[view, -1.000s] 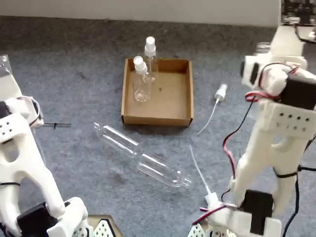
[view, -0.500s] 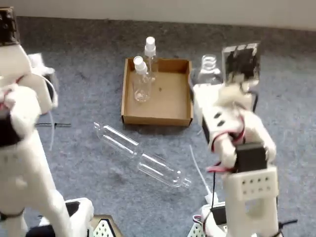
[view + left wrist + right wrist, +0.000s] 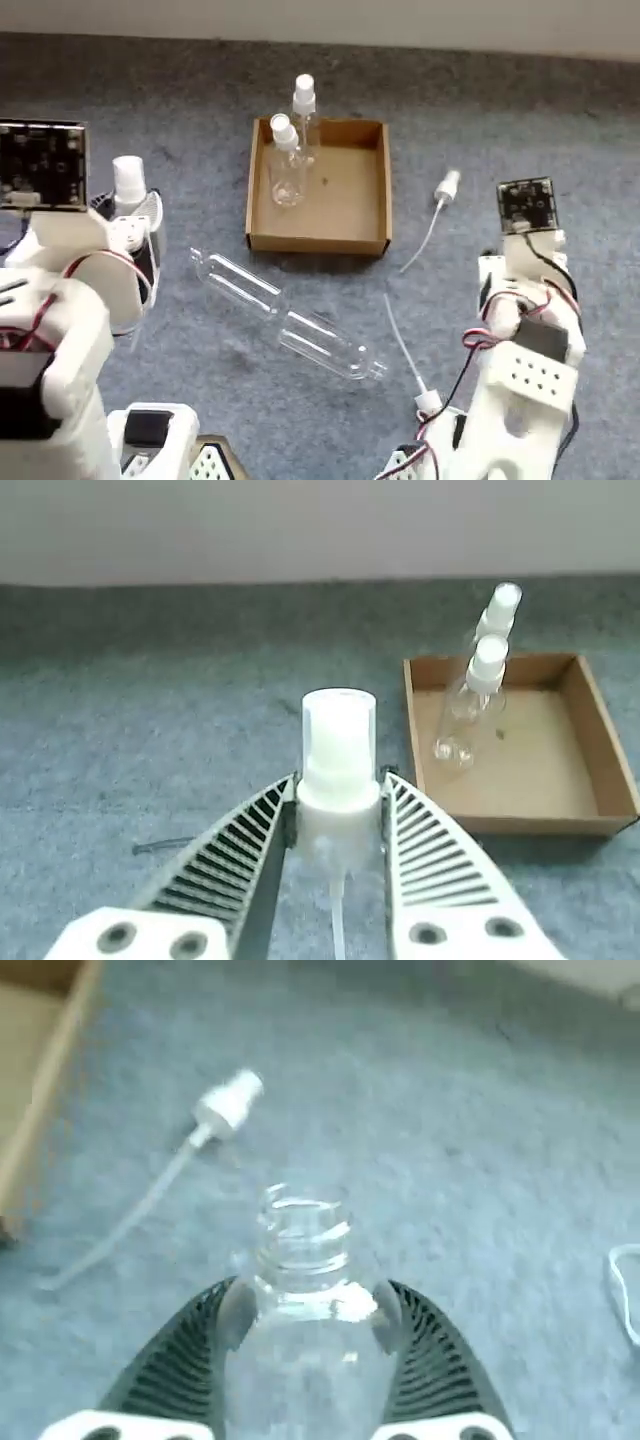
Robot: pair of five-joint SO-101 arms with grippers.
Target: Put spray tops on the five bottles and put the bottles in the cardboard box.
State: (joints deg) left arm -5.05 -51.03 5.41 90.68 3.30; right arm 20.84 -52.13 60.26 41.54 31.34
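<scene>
Spray top (image 3: 338, 742) sits in left pincer (image 3: 338, 788), bottle (image 3: 304, 1245) in right pincer (image 3: 308, 1312).

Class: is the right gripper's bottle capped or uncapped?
Uncapped: the bottle in the right gripper shows a bare, open threaded neck.

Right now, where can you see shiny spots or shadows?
High view: the lying bottles glint, and the box casts a shadow in front. Right wrist view: bright glare on the bottle in the right claw. Left wrist view: soft light on the spray top.
</scene>
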